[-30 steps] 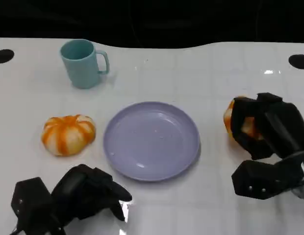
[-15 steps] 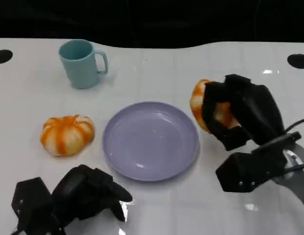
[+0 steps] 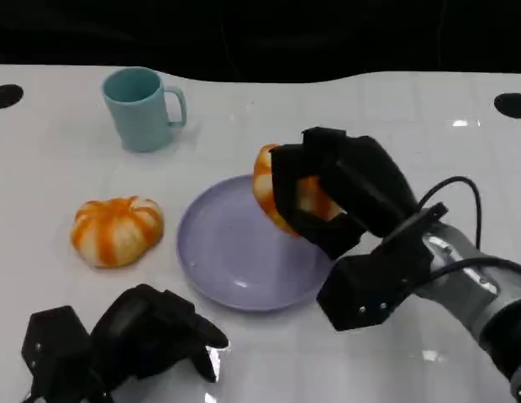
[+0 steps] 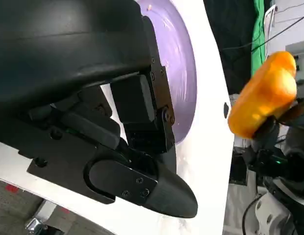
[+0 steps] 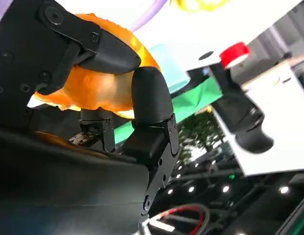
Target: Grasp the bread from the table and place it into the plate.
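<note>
Right hand (image 3: 328, 197): fingers wrapped around the orange bread (image 3: 281, 193), holding it in the air over the right rim of the plate (image 3: 235, 252).
Left hand (image 3: 130, 336): fingers curled in on nothing, low at the table's (image 3: 395, 117) near edge.
Second bread (image 3: 117, 230): on the table just left of the plate.
Cup (image 3: 143, 107): teal, upright, far left.
Writing: none readable.

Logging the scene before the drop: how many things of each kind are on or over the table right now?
Bread: 2, one held by the right hand over the plate, one lying on the table left of the plate
Plate: 1
Cup: 1
Total: 4
</note>
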